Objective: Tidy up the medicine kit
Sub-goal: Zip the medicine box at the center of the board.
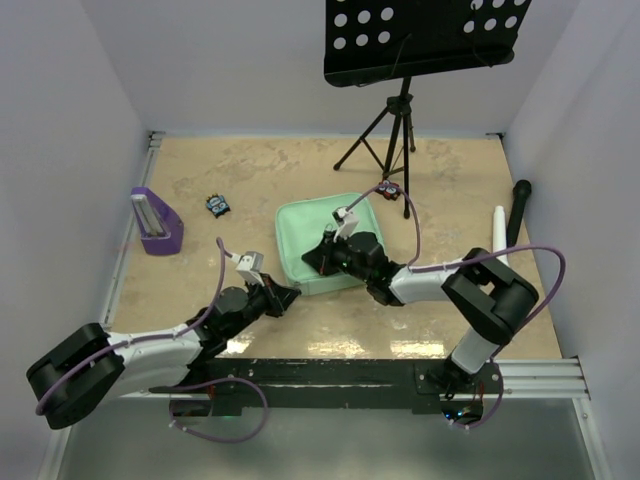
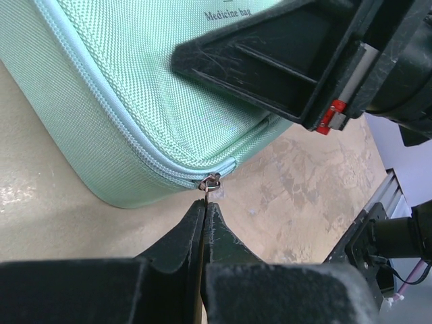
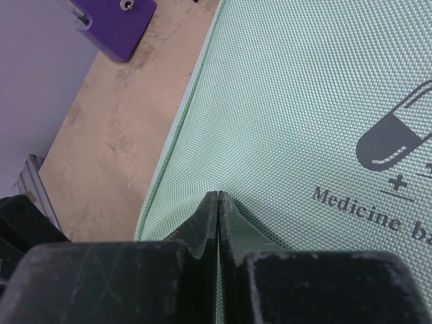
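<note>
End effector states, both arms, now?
Left end effector: shut, tips at the medicine kit's zipper pull; grip unclear.
Right end effector: shut, empty, over the kit.

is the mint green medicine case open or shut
Shut: the mint-green fabric medicine case has its lid down flat, zipper teeth meshed up to the metal pull. Beyond the pull, cannot tell.

The top camera is looking down from high behind; the 2 wrist cameras are facing forward, very close, all 3 sharing the medicine kit [image 1: 310, 225].
</note>
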Motion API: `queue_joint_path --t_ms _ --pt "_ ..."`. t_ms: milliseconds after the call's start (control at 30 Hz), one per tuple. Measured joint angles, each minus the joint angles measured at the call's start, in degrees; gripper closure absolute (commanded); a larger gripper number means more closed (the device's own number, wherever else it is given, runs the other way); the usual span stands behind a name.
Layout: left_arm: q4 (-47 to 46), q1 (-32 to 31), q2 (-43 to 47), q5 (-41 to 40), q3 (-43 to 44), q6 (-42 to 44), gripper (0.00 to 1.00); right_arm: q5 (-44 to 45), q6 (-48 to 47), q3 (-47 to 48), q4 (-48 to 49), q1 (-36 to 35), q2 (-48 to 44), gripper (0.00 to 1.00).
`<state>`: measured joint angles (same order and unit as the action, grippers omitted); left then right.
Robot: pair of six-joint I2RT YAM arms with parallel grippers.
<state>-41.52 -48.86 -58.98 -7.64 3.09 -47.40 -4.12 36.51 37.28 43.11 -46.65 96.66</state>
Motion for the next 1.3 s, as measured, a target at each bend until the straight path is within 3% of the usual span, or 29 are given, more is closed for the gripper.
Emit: queue_joint_path --t_ms 33,133,300,633,867,1300 --pt "0.76 0.00 0.68 -0.26 0.00 0.02 1.00 0.04 0.02 -0.15 -0.59 -0.02 -0.57 0.96" --pt "1.97 0.04 1.46 -0.96 0.00 0.04 1.00 0.46 0.26 -1.60 -3.58 -0.04 -4.15 0.65" --pt "0.59 0.33 -0.02 -2.03 0.02 0.48 1.00 2.01 1.03 -2.84 -14.16 -0.15 -13.62 0.51" --pt "-6.16 0.85 -7.30 -2.97 1.25 0.55 1.00 4.87 9.84 -7.91 -26.38 -0.17 -27.26 0.36" --pt "-8.04 0.85 -8.74 -2.86 1.33 1.18 1.00 7.67 16.00 -11.47 -36.48 -0.24 -35.26 0.34" --pt "-4.44 0.85 -4.46 -2.84 0.70 2.21 1.00 12.17 26.99 -13.68 -33.46 -0.26 -33.88 0.34"
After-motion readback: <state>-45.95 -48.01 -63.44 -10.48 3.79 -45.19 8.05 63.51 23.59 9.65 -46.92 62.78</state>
